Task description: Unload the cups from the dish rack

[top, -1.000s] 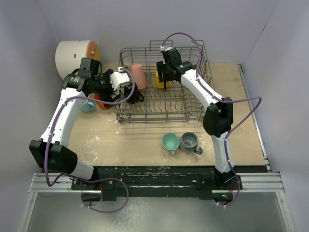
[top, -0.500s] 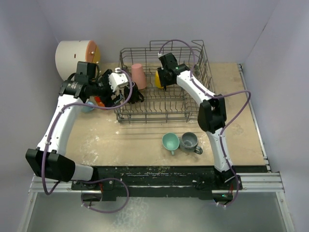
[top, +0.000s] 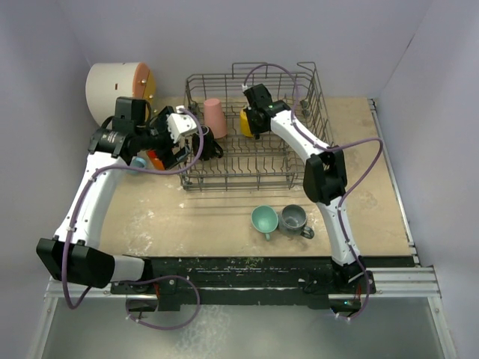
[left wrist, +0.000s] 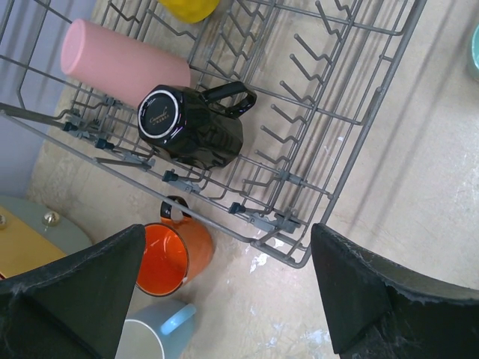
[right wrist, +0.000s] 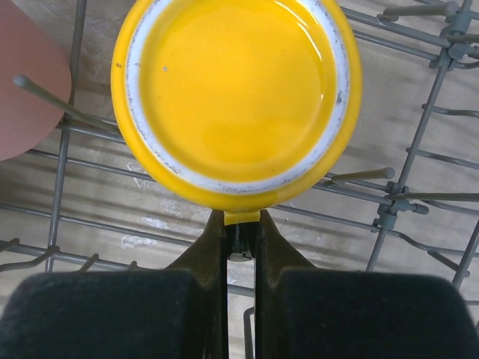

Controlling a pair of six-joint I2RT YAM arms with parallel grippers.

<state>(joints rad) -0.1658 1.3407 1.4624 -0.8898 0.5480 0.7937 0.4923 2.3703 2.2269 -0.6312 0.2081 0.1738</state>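
The right end effector [right wrist: 241, 232] is pinched shut on the thin handle of the yellow mug [right wrist: 236, 97], which sits just ahead of it inside the dish rack [right wrist: 419, 202]; so narrow a hold may let the mug swivel and snag a tine on lifting; the left end effector [left wrist: 227, 250] hangs wide open and empty, with the black mug [left wrist: 194, 131] beyond it in the rack and the pink tumbler [left wrist: 123, 60] farther

White cylindrical cabinet [top: 111, 90], tan tabletop [top: 367, 172]
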